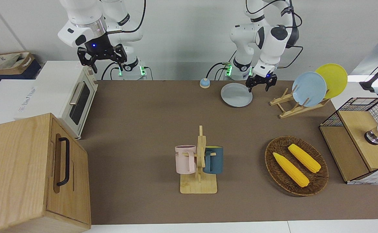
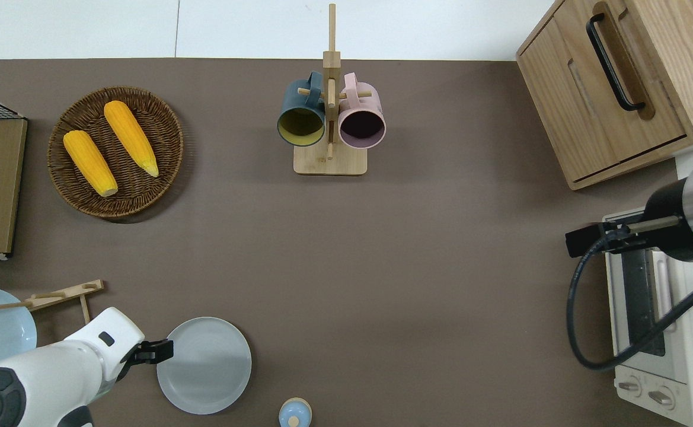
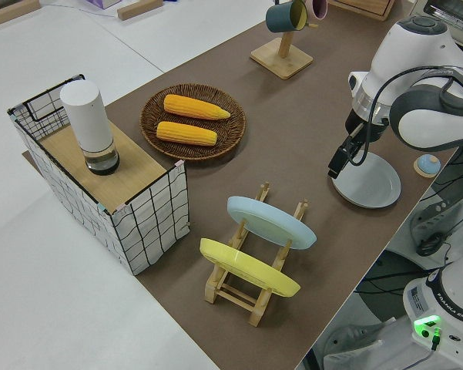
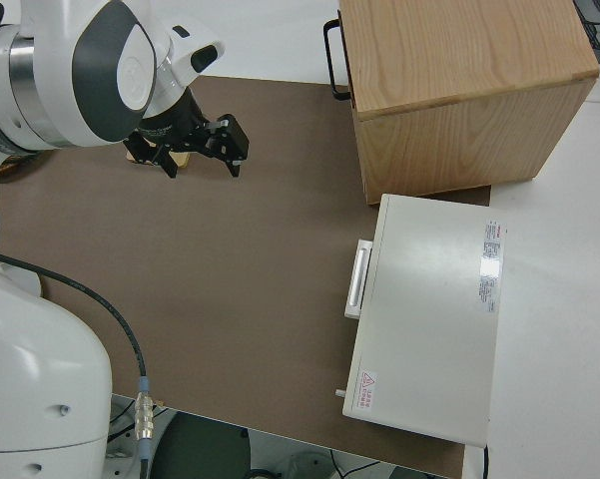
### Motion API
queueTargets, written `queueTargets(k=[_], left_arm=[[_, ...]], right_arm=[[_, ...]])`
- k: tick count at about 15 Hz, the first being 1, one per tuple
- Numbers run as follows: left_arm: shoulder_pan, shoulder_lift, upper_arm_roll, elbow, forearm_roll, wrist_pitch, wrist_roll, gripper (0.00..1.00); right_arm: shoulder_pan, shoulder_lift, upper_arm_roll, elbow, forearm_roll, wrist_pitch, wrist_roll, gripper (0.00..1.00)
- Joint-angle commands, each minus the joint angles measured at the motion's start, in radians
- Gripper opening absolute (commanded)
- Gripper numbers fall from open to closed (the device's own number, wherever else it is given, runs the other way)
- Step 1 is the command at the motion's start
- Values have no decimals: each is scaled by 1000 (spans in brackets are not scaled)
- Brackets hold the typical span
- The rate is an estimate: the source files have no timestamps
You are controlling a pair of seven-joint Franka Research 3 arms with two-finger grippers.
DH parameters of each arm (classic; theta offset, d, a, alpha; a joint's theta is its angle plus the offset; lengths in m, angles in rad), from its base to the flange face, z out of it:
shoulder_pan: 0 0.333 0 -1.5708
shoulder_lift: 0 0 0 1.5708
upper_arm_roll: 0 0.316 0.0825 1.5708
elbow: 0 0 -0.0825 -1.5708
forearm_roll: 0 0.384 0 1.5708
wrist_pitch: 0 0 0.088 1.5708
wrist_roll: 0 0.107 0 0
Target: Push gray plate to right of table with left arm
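Closest to the front camera sits the wooden cabinet [image 1: 30,174] with its black handle, at the right arm's end of the table [image 1: 143,129], and farther along the same edge stands the mug rack [image 1: 199,168] carrying a pink mug [image 1: 185,159] and a dark blue mug [image 1: 213,160]. Toward the left arm's end, two corn cobs [image 1: 295,165] lie in the wicker basket [image 1: 318,187]. Up by the robots, the gray plate [image 1: 236,94] lies flat on the table, near the robots' edge, with a small blue bell [image 1: 204,83] just beside it toward the right arm's end. And there's the left end effector [image 1: 261,82], held above the table by the plate's rim on the side toward the left arm's end, fingers spread wide, gripping nothing; whether a fingertip touches the rim, I cannot tell. Beside it, the plate rack [image 1: 289,106] props the sky-blue plate [image 1: 309,89] and the yellow plate [image 1: 332,79] on edge. Right arm is parked, its end effector [image 1: 102,56] spread wide.
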Motion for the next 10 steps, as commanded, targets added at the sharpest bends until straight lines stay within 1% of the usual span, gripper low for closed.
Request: queueTargets(k=[1,2,3,4,6,7,10], left_arm=[[-15,57,1,-28,10,112,-14,995],[-15,103,1,-31,13,167,-14,995],[-9,181,1,-34,15,265,-14,995],[-16,194,1,-34,15,277,-15,995],[-18,176,0,-34,16,237,-12,993],[-18,177,-2,-34,18,238,-12,993],[-21,168,-22,-36,20,222,-9,993]], right_arm=[[-20,-6,15,4,10,-12,0,983],[-20,-6,13,4,10,-14,0,983],[-20,-6,15,4,10,-14,0,983],[-20,-6,15,4,10,-12,0,983],[-20,-6,13,4,10,-14,1,983],[-20,-6,15,4,10,-12,1,983],[-20,-6,15,4,10,-12,1,983]])
